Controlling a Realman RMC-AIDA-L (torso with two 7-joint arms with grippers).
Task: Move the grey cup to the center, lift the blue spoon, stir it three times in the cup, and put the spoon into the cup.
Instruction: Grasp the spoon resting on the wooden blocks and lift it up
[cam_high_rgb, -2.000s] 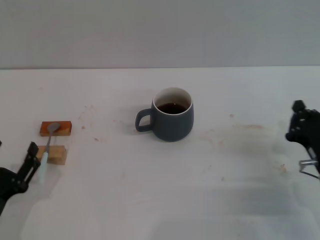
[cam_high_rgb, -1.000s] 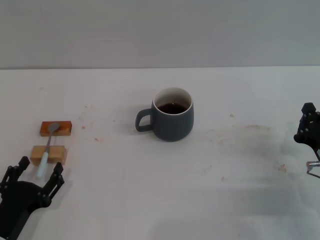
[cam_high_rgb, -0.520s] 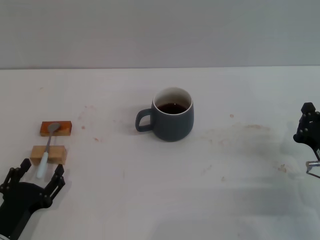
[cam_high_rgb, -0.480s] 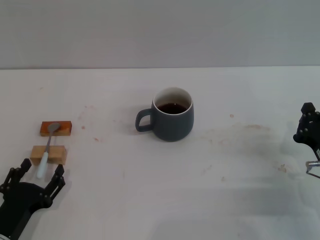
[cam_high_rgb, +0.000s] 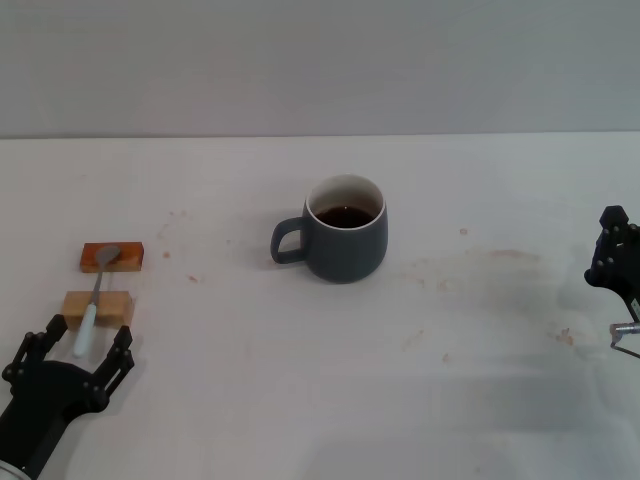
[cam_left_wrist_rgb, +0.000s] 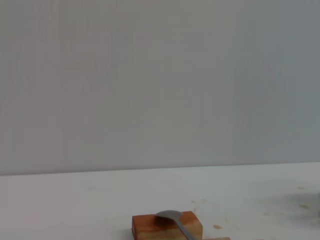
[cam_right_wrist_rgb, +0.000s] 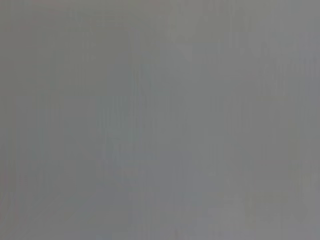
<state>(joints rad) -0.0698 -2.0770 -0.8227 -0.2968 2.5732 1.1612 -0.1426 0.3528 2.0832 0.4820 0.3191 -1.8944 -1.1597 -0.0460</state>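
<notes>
Two wooden blocks lay at the left of the white bench (cam_high_rgb: 300, 400), and the blue spoon (cam_high_rgb: 96, 295) rested across them: its grey bowl sat on the darker, reddish block (cam_high_rgb: 112, 258) farther from the robot, while its stem crossed the paler block (cam_high_rgb: 97, 308) nearer the robot and its pale blue handle stuck out past that block's near edge. The left tool (cam_high_rgb: 78, 345) stood just on the robot's side of that handle tip, low over the bench, with its dark fingers (cam_high_rgb: 120, 352) spread apart, one on each side of the handle's line, and the handle's end between them. No finger touched the spoon. The left wrist view showed only the reddish block (cam_left_wrist_rgb: 167, 226) with the spoon's bowl (cam_left_wrist_rgb: 172, 217) lying on top of it.

The grey cup (cam_high_rgb: 346, 242) stood upright near the middle of the bench, well apart from the spoon and the left tool, its loop handle turned toward the robot's left and dark liquid inside. The right tool (cam_high_rgb: 615, 262) sat at the far right edge of the bench, well away from the cup; whether it was spread or closed could not be told.
</notes>
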